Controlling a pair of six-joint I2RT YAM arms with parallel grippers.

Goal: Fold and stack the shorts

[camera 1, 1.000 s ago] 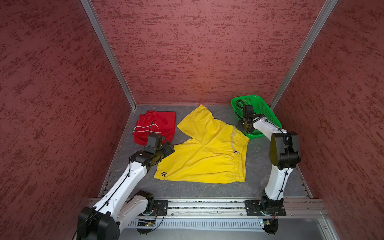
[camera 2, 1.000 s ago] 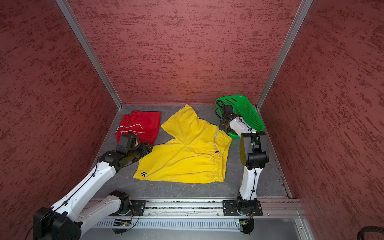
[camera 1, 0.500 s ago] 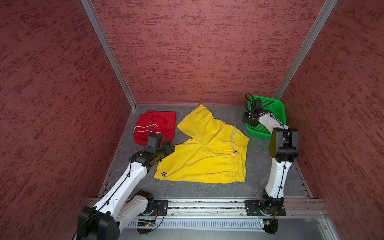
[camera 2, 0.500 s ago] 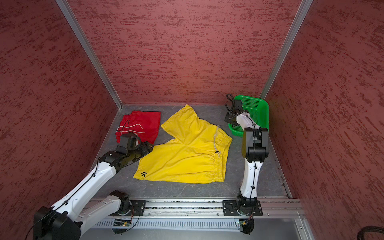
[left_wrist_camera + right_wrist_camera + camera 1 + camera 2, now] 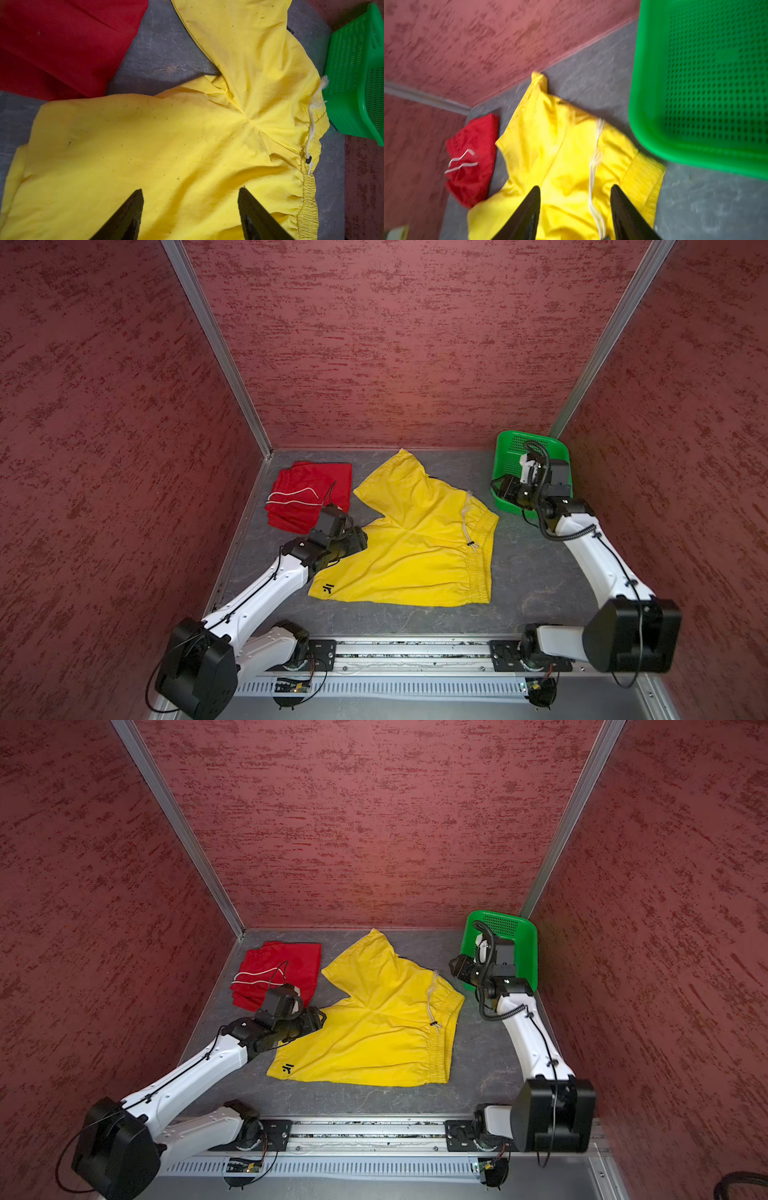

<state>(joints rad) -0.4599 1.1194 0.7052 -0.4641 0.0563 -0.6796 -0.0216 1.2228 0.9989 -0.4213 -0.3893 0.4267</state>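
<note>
The yellow shorts (image 5: 415, 560) (image 5: 374, 1040) lie spread flat mid-floor, waistband and white cord toward the right, dark logo at the front left hem. The red shorts (image 5: 307, 493) (image 5: 282, 969) lie folded at the back left, their white drawstring on top. My left gripper (image 5: 359, 541) (image 5: 190, 190) hovers open over the yellow shorts' (image 5: 166, 135) left leg, with nothing between its fingers. My right gripper (image 5: 498, 489) (image 5: 575, 187) is open and empty beside the basket, pointing at the yellow waistband (image 5: 643, 172). The red shorts (image 5: 473, 149) show beyond it.
A green perforated basket (image 5: 505, 460) (image 5: 528, 952) (image 5: 645, 93) stands flat in the back right corner, right behind my right wrist. Red textured walls close in three sides. A metal rail (image 5: 415, 649) runs along the front edge.
The green basket went from lying beside the yellow waistband to flat in the back right corner. The right arm rose, its jaws about as wide as before. The left arm moved a little to the right, and both shorts stayed put.
</note>
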